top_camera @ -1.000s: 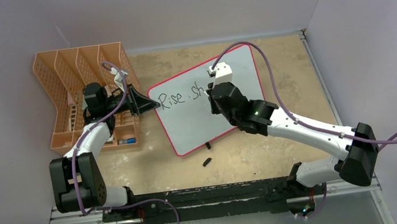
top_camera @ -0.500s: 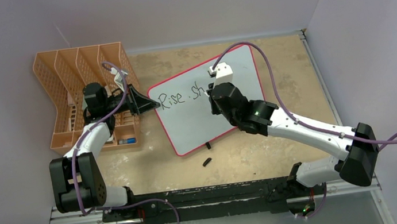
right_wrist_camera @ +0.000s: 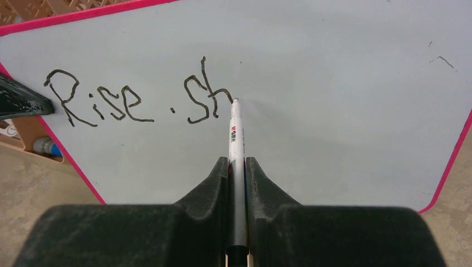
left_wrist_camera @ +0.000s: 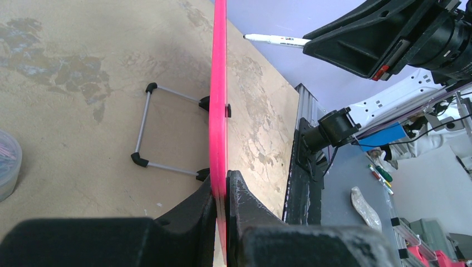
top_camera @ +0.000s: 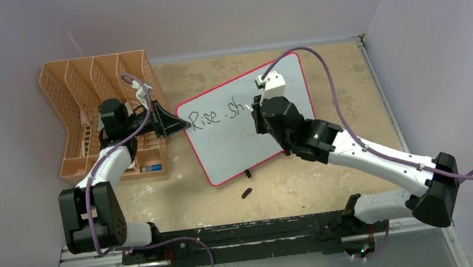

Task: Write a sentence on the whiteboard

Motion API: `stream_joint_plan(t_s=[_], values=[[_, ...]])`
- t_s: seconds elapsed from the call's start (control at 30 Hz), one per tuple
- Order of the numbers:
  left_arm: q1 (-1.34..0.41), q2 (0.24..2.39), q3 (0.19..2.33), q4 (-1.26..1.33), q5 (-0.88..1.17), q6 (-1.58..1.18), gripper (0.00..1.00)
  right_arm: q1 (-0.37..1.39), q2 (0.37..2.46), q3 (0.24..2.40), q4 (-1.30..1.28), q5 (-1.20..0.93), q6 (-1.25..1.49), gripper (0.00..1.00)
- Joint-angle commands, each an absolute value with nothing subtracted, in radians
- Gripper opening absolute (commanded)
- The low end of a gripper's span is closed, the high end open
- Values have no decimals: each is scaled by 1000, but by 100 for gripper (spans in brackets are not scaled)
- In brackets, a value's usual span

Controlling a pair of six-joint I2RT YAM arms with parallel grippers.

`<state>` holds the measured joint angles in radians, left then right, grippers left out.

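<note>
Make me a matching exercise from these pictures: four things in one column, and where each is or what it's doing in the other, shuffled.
Column one
1. left claw
2. right claw
3. orange file rack
4. small black piece

Column two
A. lies on the table between the whiteboard and the arm bases
B. shut on the marker
C. stands left of the whiteboard in the top view
D. shut on the whiteboard's pink rim

Pairs: 1-D, 2-B, 3-C, 4-A

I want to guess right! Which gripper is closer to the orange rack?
Left. The left gripper pinches the whiteboard at its edge, right beside the orange rack. The right gripper holds a marker over the whiteboard's middle, farther away.
</note>
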<state>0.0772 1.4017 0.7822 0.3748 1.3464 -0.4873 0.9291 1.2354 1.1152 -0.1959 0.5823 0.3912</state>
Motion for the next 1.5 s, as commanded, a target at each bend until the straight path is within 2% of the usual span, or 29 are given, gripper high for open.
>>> stream_joint_plan(t_s=[0.0,1.47], values=[[63,1387,808,365,1334,-459,0,928,1224,1114,-150,604,372,0],[63,1386,811,356,1333,-453,0,898,1298,1136,-69,618,334,0]])
